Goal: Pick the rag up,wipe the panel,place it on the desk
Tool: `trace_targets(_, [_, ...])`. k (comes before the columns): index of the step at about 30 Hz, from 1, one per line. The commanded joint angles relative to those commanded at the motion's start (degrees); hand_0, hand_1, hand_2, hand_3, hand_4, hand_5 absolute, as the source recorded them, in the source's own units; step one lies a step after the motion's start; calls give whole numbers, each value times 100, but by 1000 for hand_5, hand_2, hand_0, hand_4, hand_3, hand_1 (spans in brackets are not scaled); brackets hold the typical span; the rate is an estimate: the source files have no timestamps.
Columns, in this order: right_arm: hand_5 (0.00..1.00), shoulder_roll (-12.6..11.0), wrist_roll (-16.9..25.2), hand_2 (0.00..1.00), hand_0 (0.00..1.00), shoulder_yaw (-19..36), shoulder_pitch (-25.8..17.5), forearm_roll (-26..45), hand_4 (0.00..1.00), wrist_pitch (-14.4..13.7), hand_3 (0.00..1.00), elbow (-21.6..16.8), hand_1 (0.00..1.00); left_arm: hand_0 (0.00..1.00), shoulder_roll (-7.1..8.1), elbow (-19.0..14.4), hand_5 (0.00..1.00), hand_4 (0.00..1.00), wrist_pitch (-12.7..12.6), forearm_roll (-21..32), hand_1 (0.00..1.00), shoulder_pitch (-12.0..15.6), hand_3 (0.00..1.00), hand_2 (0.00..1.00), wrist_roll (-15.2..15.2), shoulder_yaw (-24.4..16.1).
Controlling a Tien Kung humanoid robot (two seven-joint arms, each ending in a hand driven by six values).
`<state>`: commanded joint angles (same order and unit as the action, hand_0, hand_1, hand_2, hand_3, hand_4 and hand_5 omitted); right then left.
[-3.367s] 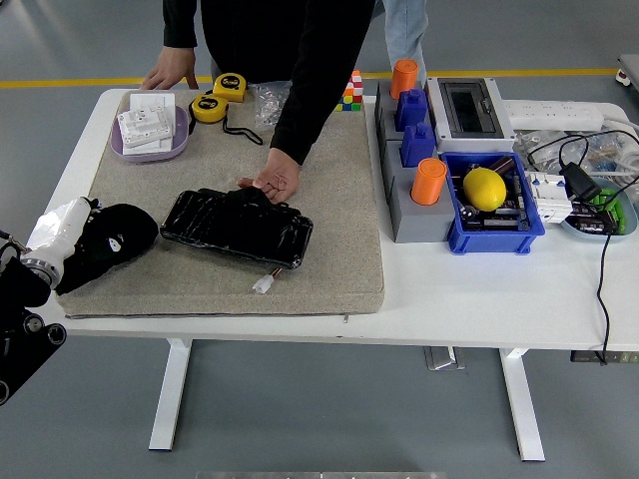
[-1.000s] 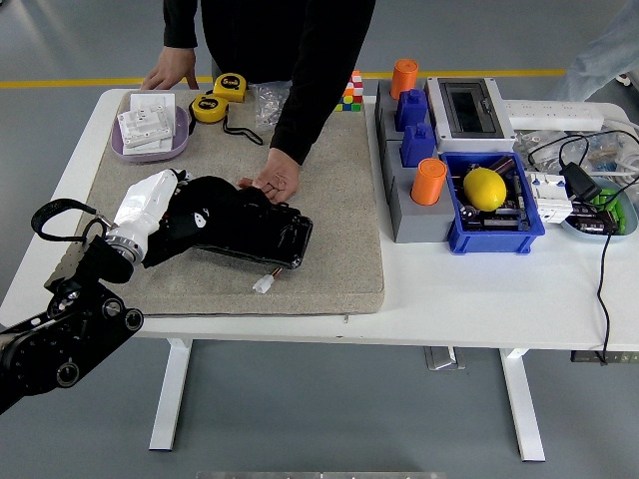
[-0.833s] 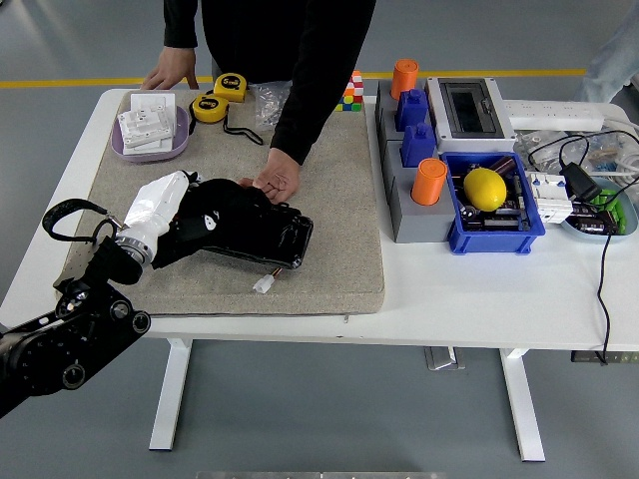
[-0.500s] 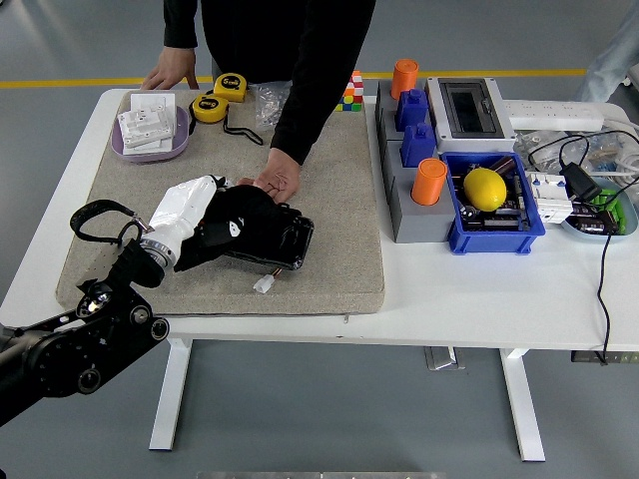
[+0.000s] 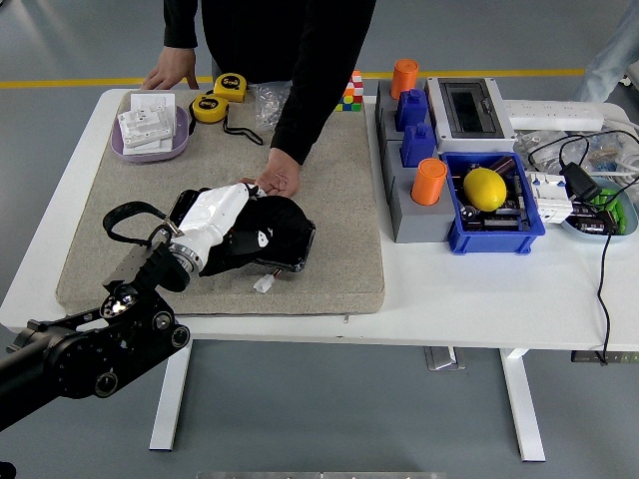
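You see the rag (image 5: pixel 268 228), a black cloth bunched into a rounded lump with a small white mark on it, lying on top of the panel (image 5: pixel 296 242). The panel is a glossy black, flat rectangular piece lying flat on the grey mat on the desk, its right end showing past the rag and a white connector on short wires just beside its near edge. Most of the panel's left part is hidden from you.

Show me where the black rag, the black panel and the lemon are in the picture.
black rag (image 5: pixel 268 228), head view, on its top, under the left hand (image 5: pixel 222 225).
black panel (image 5: pixel 301 244), head view, on its uncovered right end.
lemon (image 5: pixel 484 188), head view, on its middle, in the blue bin.
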<state>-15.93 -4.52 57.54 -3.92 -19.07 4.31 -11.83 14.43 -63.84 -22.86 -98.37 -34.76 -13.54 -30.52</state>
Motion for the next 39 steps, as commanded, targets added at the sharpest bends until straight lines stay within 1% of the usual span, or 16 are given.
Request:
trace_targets(4, [554, -1, -3, 699, 744, -29, 4, 22, 998, 9, 620, 18, 687, 326, -33, -69, 2, 49, 9, -37, 172, -57, 432, 527, -42, 118])
trace_targets(12, [553, -10, -3, 699, 743, -89, 17, 52, 998, 18, 620, 26, 686, 323, -152, -143, 2, 49, -7, -50, 172, -175, 433, 527, -117, 293])
trace_targets(21, [552, -8, -2, 699, 743, -113, 16, 73, 998, 18, 618, 26, 686, 317, -190, -88, 2, 50, -18, -61, 171, -189, 433, 527, -129, 294])
trace_targets(26, [551, -10, -2, 699, 742, -121, 15, 89, 998, 11, 618, 21, 686, 316, -172, -23, 2, 50, -24, -92, 170, -169, 433, 525, -143, 209])
trace_targets(39, [548, 11, -3, 699, 742, -78, -1, 84, 998, 8, 618, 20, 686, 314, -17, 111, 2, 48, -16, -210, 169, -70, 433, 524, -174, -122])
